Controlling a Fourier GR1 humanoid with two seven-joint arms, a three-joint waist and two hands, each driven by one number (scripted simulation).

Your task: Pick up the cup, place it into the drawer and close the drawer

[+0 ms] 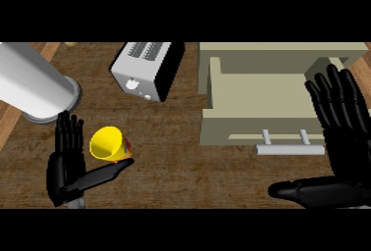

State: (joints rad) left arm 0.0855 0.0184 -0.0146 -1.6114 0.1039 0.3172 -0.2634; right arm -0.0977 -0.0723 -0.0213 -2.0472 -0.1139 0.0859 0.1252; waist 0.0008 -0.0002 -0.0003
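Note:
A yellow cup stands upright on the brown counter at lower left, its open mouth facing up. My left hand stands right beside it with straight fingers to the cup's left and the thumb stretched under the cup's base; nothing is curled round it. The beige drawer stands pulled open at the right, its inside bare, with a silver handle on its front. My right hand is open, fingers pointing up, over the drawer's right side.
A white toaster stands at the top middle, left of the drawer. A large grey cylinder lies at the upper left, close above my left hand. Bare counter lies between the hands.

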